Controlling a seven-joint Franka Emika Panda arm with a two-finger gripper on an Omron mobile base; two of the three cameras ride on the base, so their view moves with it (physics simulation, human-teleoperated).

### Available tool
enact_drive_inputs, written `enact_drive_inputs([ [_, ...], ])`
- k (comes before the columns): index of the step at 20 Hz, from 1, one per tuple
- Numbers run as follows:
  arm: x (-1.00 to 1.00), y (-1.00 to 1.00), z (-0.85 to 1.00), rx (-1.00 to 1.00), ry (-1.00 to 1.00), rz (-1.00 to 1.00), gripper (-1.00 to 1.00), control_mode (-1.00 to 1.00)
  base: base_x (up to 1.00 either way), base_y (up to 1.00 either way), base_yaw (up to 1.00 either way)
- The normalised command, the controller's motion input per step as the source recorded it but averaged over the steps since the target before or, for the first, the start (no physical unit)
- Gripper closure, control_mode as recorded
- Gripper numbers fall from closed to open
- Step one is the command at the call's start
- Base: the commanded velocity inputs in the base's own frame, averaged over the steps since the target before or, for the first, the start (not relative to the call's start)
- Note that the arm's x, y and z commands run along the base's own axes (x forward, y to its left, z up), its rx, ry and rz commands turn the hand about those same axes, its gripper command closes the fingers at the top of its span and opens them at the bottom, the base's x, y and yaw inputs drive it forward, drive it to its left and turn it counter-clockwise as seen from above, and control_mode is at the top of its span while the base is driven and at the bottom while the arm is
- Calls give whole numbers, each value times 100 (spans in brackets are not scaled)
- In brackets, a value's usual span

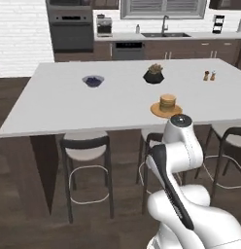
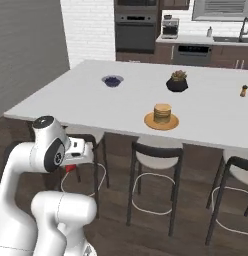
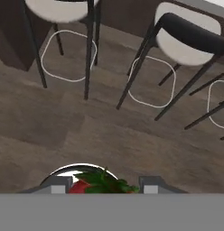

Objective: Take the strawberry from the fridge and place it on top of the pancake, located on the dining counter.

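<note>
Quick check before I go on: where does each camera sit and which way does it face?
Left base view: behind the arm's left, facing the dining counter and pancake; the arm rises lower right.
Right base view: behind its right, same counter; the arm rises lower left, a red bit at the pincer.
Hand view: on the hand, looking down at floor and stools; strawberry between the fingertips.
Both base views share the pancake.

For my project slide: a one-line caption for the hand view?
The hand carries the strawberry low over the dark wood floor, facing the stools.
</note>
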Motion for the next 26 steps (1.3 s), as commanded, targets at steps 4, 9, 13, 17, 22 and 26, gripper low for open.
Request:
enact_drive_inputs([
  [4,0,0,0,0,0,0,100,100,67,-42,-56],
  [9,0,0,0,0,0,0,100,100,98,-35,-6],
  [13,0,0,0,0,0,0,100,100,91,-68,-2],
  [17,0,0,0,0,0,0,100,100,31,-73,-9],
  [22,0,0,0,0,0,0,100,100,29,12,-2],
  [26,0,0,0,0,0,0,100,100,24,67,0],
])
